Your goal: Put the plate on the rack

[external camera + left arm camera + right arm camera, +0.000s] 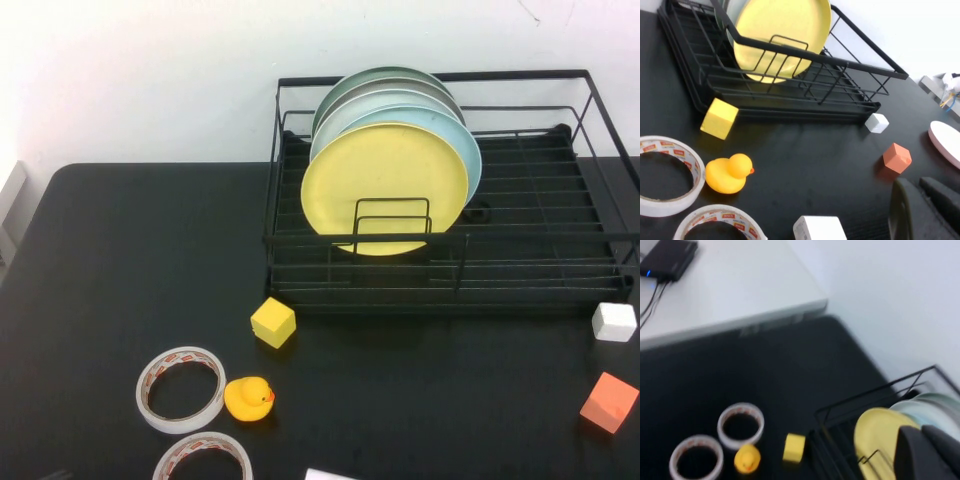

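Observation:
The pale yellow plate (385, 186) stands upright in the black wire rack (520, 262), at the front of a row of plates and leaning against a divider loop. It also shows in the left wrist view (782, 35) and the right wrist view (876, 440). Neither gripper shows in the high view. My left gripper (914, 185) is shut and empty, raised in front of the rack (790, 95). My right gripper (921, 432) is shut and empty, raised above the table with the rack (860, 400) below it.
A light blue plate (462, 140) and grey-green plates (385, 85) stand behind the yellow one. On the table lie a yellow cube (273, 322), a rubber duck (248, 398), two tape rolls (180, 389), a white cube (613, 321) and an orange cube (609, 402).

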`<action>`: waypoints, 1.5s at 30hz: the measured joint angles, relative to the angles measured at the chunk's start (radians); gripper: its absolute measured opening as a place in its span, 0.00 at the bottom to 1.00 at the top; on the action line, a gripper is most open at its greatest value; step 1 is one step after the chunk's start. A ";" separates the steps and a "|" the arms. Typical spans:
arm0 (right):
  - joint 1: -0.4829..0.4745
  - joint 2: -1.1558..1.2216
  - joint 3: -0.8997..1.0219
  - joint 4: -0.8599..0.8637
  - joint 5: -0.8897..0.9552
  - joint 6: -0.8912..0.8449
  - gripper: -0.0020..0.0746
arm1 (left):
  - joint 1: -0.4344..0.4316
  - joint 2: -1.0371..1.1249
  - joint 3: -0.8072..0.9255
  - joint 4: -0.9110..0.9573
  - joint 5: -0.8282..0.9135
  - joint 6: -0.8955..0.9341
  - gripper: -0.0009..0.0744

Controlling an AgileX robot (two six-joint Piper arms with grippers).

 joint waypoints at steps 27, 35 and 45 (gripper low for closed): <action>0.000 -1.041 1.062 0.090 -0.437 -0.061 0.03 | 0.000 0.000 0.000 0.019 0.003 0.000 0.01; 0.000 -1.045 1.179 0.077 -0.396 -0.007 0.03 | 0.000 0.000 0.000 0.019 0.008 0.000 0.01; 0.000 -1.076 1.375 0.024 -0.745 0.004 0.03 | 0.000 0.000 0.000 0.019 0.011 0.000 0.01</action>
